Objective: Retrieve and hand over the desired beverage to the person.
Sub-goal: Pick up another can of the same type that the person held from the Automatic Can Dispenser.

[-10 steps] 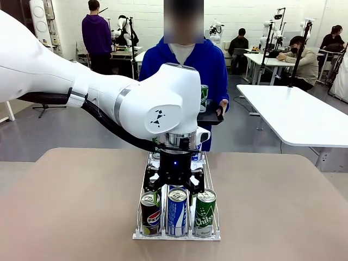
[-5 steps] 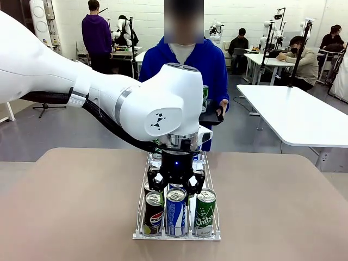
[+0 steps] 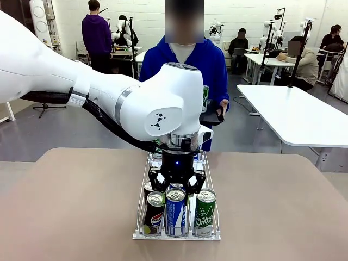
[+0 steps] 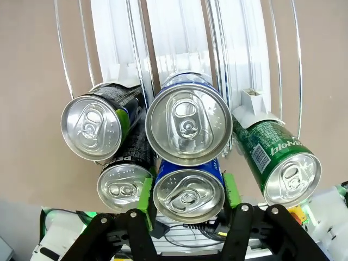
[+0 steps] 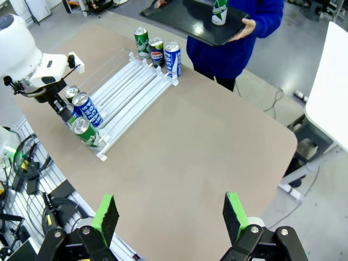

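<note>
My left gripper [image 3: 175, 189] reaches down into the wire can rack [image 3: 140, 220] and is shut on the front blue can [image 3: 176, 212] of the middle lane. In the left wrist view its green pads [image 4: 145, 197] press both sides of that blue can [image 4: 188, 200]. A black Pepsi can [image 3: 155, 213] stands to its left and a green can [image 3: 205, 213] to its right. The person [image 3: 187, 65] in a blue hoodie stands across the table holding a black tray [image 3: 211, 118] with a green can [image 3: 204, 97] on it. My right gripper [image 5: 170, 217] hangs open high above the table.
A second blue can [image 4: 188, 125] and a second black can [image 4: 91, 128] stand behind the front row. Three more cans [image 5: 156, 50] stand at the rack's far end near the person. Bare tabletop [image 5: 206, 147] lies on both sides of the rack.
My left gripper sank a little and closed its fingers on the front blue can. The Pepsi can beside it shifted slightly. The right gripper stayed open.
</note>
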You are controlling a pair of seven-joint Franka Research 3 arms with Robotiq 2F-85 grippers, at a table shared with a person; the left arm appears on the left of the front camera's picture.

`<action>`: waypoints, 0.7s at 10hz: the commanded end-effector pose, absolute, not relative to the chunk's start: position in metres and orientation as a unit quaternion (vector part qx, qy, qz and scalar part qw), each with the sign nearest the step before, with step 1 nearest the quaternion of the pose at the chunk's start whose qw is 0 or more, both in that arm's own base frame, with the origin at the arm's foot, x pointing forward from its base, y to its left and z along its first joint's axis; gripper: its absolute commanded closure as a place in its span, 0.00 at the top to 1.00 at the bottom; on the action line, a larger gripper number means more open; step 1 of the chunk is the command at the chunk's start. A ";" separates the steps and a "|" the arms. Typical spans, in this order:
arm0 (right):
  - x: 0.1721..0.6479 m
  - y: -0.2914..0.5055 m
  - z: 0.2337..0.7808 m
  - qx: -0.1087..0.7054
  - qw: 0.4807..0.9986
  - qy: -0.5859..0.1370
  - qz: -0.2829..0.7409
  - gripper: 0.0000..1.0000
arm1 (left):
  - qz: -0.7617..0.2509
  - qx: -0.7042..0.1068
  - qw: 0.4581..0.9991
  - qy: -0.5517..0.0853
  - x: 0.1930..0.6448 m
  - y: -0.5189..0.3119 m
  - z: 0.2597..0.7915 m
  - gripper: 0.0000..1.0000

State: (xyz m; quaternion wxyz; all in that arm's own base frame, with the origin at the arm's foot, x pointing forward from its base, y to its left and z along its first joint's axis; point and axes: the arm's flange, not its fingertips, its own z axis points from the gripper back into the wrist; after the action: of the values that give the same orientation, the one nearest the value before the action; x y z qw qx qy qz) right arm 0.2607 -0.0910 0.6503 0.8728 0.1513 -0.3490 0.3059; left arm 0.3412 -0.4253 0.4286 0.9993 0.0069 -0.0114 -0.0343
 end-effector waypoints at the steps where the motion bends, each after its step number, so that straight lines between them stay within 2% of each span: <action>1: 0.263 -0.091 0.649 0.150 0.874 -0.349 0.304 1.00 | -0.035 0.010 0.999 -0.021 0.337 -0.420 0.423 0.00; 2: 0.263 -0.091 0.649 0.150 0.874 -0.349 0.304 1.00 | -0.039 0.014 0.999 -0.024 0.334 -0.420 0.431 0.00; 3: 0.263 -0.091 0.649 0.150 0.874 -0.349 0.304 1.00 | -0.043 0.026 0.999 -0.019 0.328 -0.421 0.447 0.48; 7: 0.263 -0.091 0.649 0.150 0.874 -0.349 0.304 1.00 | -0.059 0.025 0.996 -0.058 0.289 -0.412 0.546 0.48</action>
State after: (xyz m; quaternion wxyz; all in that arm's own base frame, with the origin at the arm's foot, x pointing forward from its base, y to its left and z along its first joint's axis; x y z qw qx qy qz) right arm 0.2607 -0.0911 0.6503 0.8729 0.1512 -0.3490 0.3057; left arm 0.2926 -0.4187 0.5244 0.9971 0.0293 -0.0474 -0.0517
